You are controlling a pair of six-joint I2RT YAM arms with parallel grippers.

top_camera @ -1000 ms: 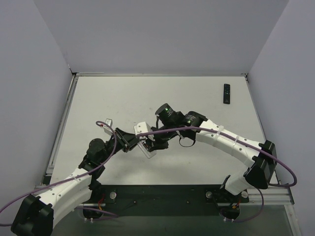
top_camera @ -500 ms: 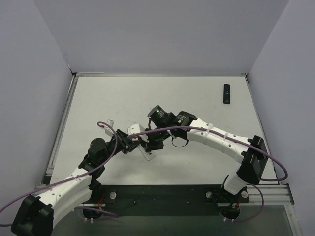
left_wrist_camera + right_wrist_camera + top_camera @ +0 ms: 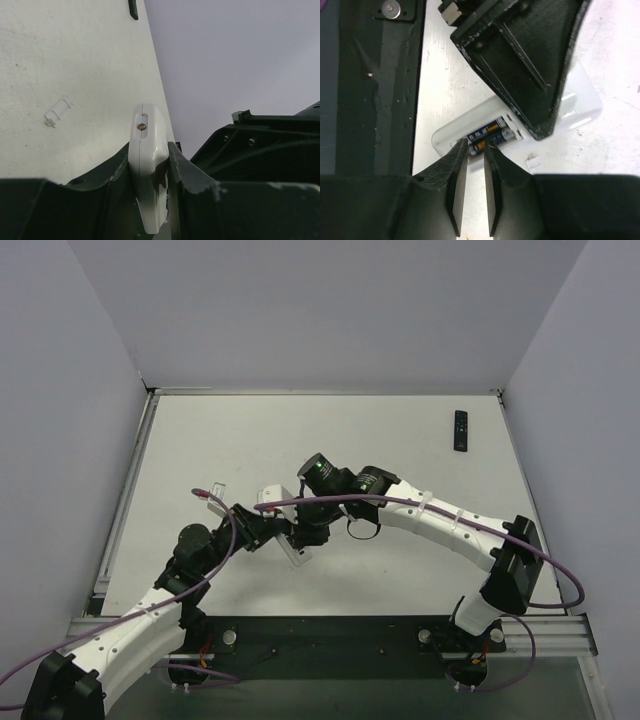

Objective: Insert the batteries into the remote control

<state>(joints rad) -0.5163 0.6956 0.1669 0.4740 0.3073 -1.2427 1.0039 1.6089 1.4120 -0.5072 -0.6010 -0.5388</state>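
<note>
My left gripper [image 3: 148, 150] is shut on the white remote control [image 3: 146, 135], clamping its sides. It holds the remote at mid-table [image 3: 288, 543] with the open battery bay facing up. Two dark batteries lie side by side in that bay: the upper battery [image 3: 492, 129] and the lower battery [image 3: 496, 140]. My right gripper [image 3: 476, 147] reaches down at the bay's end, and its jaws are a narrow gap apart. The lower battery's end sits between its tips. In the top view the right gripper [image 3: 304, 533] hangs just over the remote, beside the left gripper [image 3: 268, 527].
A black remote [image 3: 460, 430] lies at the table's far right, also visible as the black remote [image 3: 133, 9] in the left wrist view. A small pale flat cover piece [image 3: 58, 110] lies on the white table. Grey walls close in three sides.
The right arm has swung left and down onto the remote. The left arm has shifted slightly, keeping its hold on the remote.
</note>
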